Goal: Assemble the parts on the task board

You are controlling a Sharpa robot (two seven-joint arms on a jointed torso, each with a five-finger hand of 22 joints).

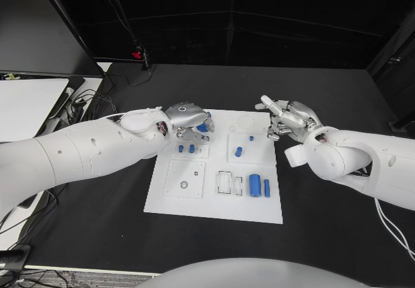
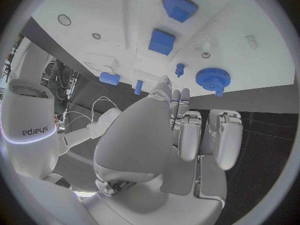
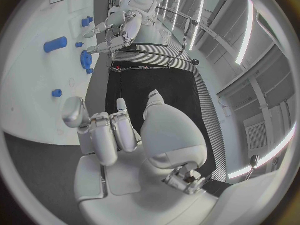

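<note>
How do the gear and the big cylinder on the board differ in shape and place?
The gear is a toothed disc with a short stub; the big cylinder is a plain, smooth, long round bar. The gear sits at the far end of the task board, by the left hand; the cylinder lies in the near-right section, away from both hands. Both are blue, and neither is held.

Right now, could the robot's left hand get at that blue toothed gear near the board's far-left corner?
Probably yes. The left hand hovers right beside the blue toothed gear, holds nothing, and nothing lies between them on the white task board.
</note>
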